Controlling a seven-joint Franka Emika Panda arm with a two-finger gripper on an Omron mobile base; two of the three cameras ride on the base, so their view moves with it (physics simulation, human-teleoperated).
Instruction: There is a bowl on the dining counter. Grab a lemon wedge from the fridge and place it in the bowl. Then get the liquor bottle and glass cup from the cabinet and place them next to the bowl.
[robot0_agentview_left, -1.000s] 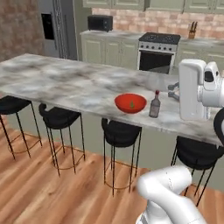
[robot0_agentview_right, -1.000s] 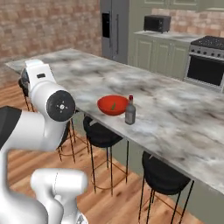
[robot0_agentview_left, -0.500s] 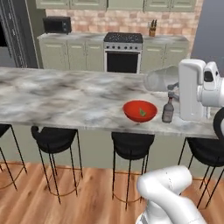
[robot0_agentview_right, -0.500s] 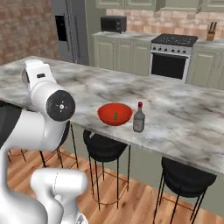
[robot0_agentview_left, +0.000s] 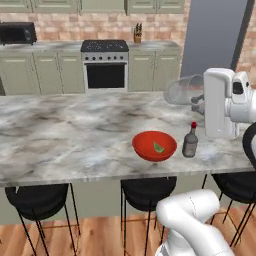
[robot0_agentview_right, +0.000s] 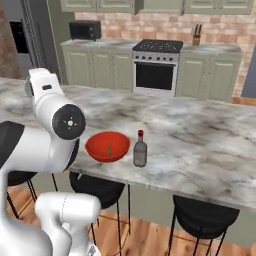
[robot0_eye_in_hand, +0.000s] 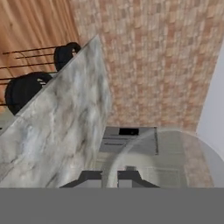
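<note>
The red bowl (robot0_agentview_left: 154, 145) (robot0_agentview_right: 107, 146) sits on the marble dining counter (robot0_agentview_left: 60, 130) (robot0_agentview_right: 210, 145) near its front edge, with the small lemon wedge (robot0_agentview_left: 158, 147) (robot0_agentview_right: 109, 149) lying inside. The dark liquor bottle (robot0_agentview_left: 190, 141) (robot0_agentview_right: 140, 149) with a red cap stands upright just right of the bowl. My gripper (robot0_agentview_left: 198, 103) (robot0_eye_in_hand: 110, 178) hovers above and behind the bottle, shut on the clear glass cup (robot0_agentview_left: 182, 90) (robot0_eye_in_hand: 148, 151), which lies tilted on its side in the air.
Black stools (robot0_agentview_left: 37, 196) (robot0_agentview_right: 205, 216) line the counter's near side. Behind stand the stove (robot0_agentview_left: 105, 65) (robot0_agentview_right: 156, 66), green base cabinets, a microwave (robot0_agentview_left: 17, 33) (robot0_agentview_right: 85, 30) and a knife block (robot0_agentview_left: 137, 34). The fridge (robot0_agentview_right: 20, 37) is at the far left.
The whole picture has shifted as the base drove, so bowl and bottle now sit straight ahead. The arm keeps its pose with the glass cup in its grip.
</note>
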